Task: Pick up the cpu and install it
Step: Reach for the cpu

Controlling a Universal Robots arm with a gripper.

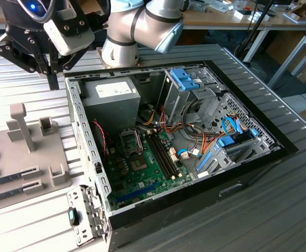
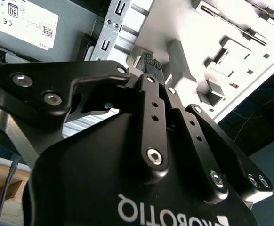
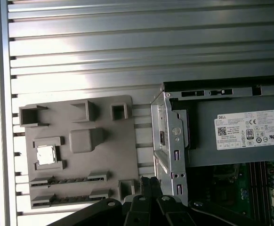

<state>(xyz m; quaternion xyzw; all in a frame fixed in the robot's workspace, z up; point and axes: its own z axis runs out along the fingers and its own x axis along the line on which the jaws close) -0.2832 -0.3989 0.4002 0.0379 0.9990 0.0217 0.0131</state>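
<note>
Grey fixture tray [image 1: 16, 152] at the exterior view's left holds the cpu [image 3: 45, 154] in its recess, per the first wrist view; gripper [image 1: 53, 84] hovers upper left, clenched on nothing, beside the open case [image 1: 79, 123]; motherboard socket [image 1: 132, 140] looks empty, so pickup and install both remain.

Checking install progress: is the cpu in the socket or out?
Out. In the first wrist view the cpu lies in a pocket of the grey fixture plate, beside the computer case.
</note>
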